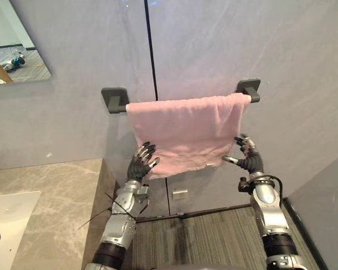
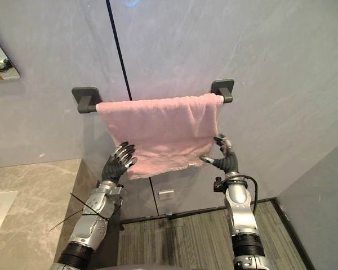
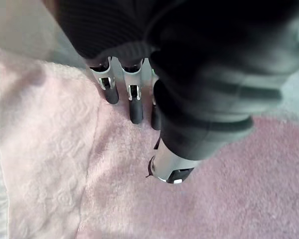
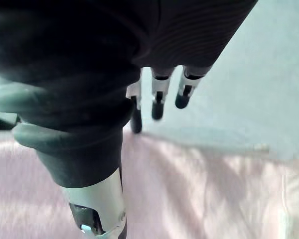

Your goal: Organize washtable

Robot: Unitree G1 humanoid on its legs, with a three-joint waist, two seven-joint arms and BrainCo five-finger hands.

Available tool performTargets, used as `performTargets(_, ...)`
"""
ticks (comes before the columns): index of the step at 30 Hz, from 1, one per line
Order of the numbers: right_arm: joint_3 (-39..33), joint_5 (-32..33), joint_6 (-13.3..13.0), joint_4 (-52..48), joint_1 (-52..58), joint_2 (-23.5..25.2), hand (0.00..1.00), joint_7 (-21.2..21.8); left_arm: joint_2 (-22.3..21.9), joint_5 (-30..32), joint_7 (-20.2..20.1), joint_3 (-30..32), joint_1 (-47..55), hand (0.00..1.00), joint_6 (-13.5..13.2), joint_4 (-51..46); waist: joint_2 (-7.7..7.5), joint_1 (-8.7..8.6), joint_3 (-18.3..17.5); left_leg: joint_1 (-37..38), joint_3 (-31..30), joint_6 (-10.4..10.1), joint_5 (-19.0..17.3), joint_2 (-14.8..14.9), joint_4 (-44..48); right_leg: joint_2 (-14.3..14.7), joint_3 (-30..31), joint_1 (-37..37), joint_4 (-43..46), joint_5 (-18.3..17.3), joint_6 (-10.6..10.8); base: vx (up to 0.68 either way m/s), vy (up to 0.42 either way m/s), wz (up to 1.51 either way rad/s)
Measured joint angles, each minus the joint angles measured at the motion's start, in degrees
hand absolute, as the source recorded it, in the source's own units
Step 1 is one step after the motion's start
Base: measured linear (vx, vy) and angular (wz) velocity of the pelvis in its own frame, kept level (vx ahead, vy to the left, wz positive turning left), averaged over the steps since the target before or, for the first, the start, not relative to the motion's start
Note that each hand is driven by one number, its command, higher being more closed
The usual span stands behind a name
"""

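Observation:
A pink towel (image 1: 186, 132) hangs over a dark towel bar (image 1: 115, 100) on the grey wall, covering most of the bar between its two brackets. My left hand (image 1: 142, 164) is open at the towel's lower left corner, its straight fingers (image 3: 135, 102) lying against the cloth (image 3: 224, 194). At the lower right edge my right hand (image 1: 246, 157) is also open: its fingers (image 4: 157, 99) point up past the towel's side over the bare wall, and its thumb reaches towards the hem (image 4: 199, 199). Neither hand grips the cloth.
A marble counter (image 1: 56, 191) with a white basin (image 1: 5, 216) stands at the lower left, its side close to my left arm. A mirror (image 1: 14, 50) hangs at the upper left. A small metal plate (image 1: 180, 194) sits low on the wall. Grey flooring (image 1: 203, 236) lies below.

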Motion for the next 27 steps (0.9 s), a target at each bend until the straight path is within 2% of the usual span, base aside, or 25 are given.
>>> performTargets(5, -3.83, 0.35, 0.31, -0.01, 5.26, 1.80, 0.00, -2.15, -0.29, 0.01, 0.18, 2.30, 4.82, 0.00, -0.02, -0.36, -0.04, 0.05, 0.02, -0.33, 0.00, -0.02, -0.03, 0.03, -0.20, -0.04, 0.03, -0.39, -0.01, -0.06, 0.05, 0.00, 0.000, 0.00)
performTargets(12, -4.88, 1.32, 0.67, -0.01, 15.89, 6.32, 0.00, -2.87, -4.08, 0.46, -0.47, 3.26, 13.94, 0.00, 1.03, 0.63, -0.10, 0.25, 0.02, -1.36, 0.49, -0.08, -0.27, 0.39, -0.19, -0.20, 0.14, -1.98, 1.19, -0.72, 0.10, 0.00, 0.000, 0.00)
performTargets(16, -3.52, 1.03, 0.80, 3.36, 19.50, 8.10, 0.00, -2.77, -4.53, 8.63, -1.74, 4.58, 14.90, 0.00, 2.08, 8.30, -0.12, 0.46, -0.02, -0.57, 1.50, -0.27, -0.38, 0.73, -0.19, -0.29, 0.24, -2.04, 2.81, -1.54, -0.05, -0.02, -0.006, -0.03)
performTargets(18, -2.92, 1.04, 0.87, 9.56, 20.21, 8.50, 0.00, -2.12, -4.61, 14.05, -1.67, 4.69, 14.92, 0.00, 2.61, 14.90, -0.09, 0.65, -0.14, -0.20, 1.79, -0.36, -0.44, 0.83, -0.20, -0.30, 0.35, -2.03, 4.16, -2.38, -0.10, -0.07, -0.019, -0.05)
performTargets(21, -2.59, 1.18, 1.75, 18.80, 20.84, 8.96, 0.00, -1.68, -5.10, 18.96, -1.47, 5.75, 14.89, 0.00, 3.50, 22.97, -0.11, 0.86, -0.73, -0.23, 2.01, -0.53, -0.54, 0.93, -0.30, -0.23, 0.32, -3.01, 5.03, -2.99, -0.19, -0.07, -0.020, -0.02)
performTargets(24, -2.64, 1.28, 3.03, 26.68, 20.89, 8.91, 0.00, -1.69, -5.78, 20.59, -1.07, 8.07, 14.53, 0.00, 3.87, 31.14, 0.12, 1.54, -0.99, -0.26, 2.42, -0.58, -0.58, 0.88, -0.64, -0.19, 0.31, -3.08, 4.96, -3.00, -0.17, -0.03, -0.014, -0.07)
performTargets(27, -2.74, 1.35, 3.48, 29.77, 20.90, 8.95, 0.00, -1.66, -5.67, 21.76, 0.50, 9.31, 14.47, 0.00, 4.20, 33.86, 0.12, 1.77, -1.00, -0.29, 2.29, -0.54, -0.55, 0.80, -0.66, -0.24, 0.17, -3.08, 4.83, -3.00, -0.16, 0.00, -0.003, 0.02)
